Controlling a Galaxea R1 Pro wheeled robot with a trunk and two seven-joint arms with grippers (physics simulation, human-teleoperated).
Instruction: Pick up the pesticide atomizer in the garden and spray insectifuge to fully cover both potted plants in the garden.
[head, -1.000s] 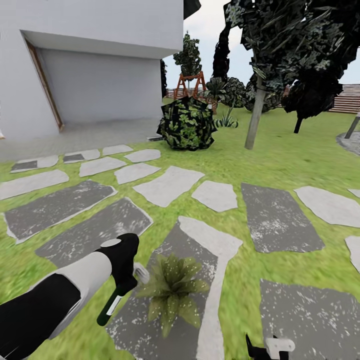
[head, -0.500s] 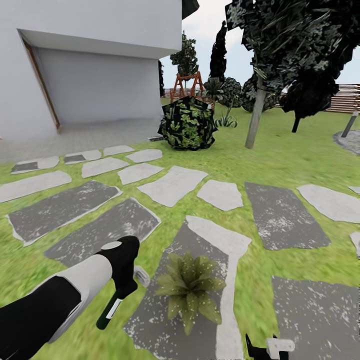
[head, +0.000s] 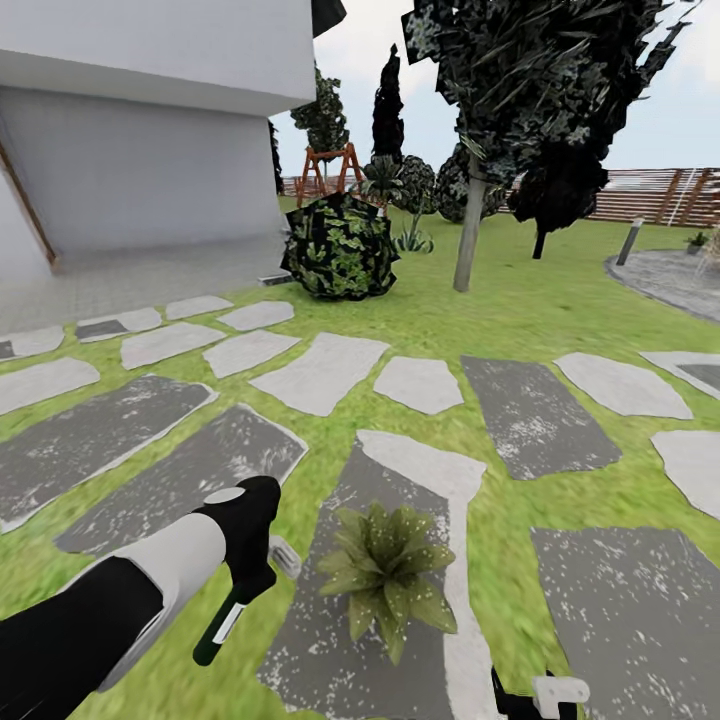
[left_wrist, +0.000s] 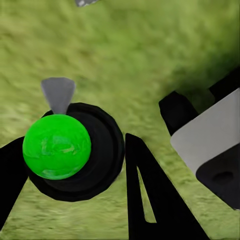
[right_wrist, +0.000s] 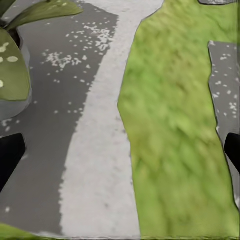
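My left gripper (head: 238, 592) hangs low over the grass just left of a potted plant (head: 385, 575), a rosette of pointed green leaves on a grey stepping stone. It is shut on the pesticide atomizer (left_wrist: 75, 152), whose round black body with a green top sits between the dark fingers (left_wrist: 147, 200). The atomizer's light-grey spray head (head: 283, 556) points toward the plant. My right gripper (head: 535, 697) is at the bottom edge, open. In the right wrist view its fingertips (right_wrist: 10, 155) stand wide apart over stone and grass, beside the plant's leaves (right_wrist: 11, 70) and grey pot (right_wrist: 14, 106).
Grey stepping stones (head: 520, 410) cross the lawn. A broad-leaved bush (head: 340, 248) and a tree trunk (head: 467, 235) stand ahead, with the white house (head: 150, 150) at the left. Far right lie a paved patio (head: 665, 275), a grey bollard (head: 628, 240), a small plant (head: 697, 241) and a wooden fence (head: 660, 195).
The whole view has swung to the right, bringing the patio and fence further into sight. The potted plant now sits a little further right in the picture. Both arms hold the same pose.
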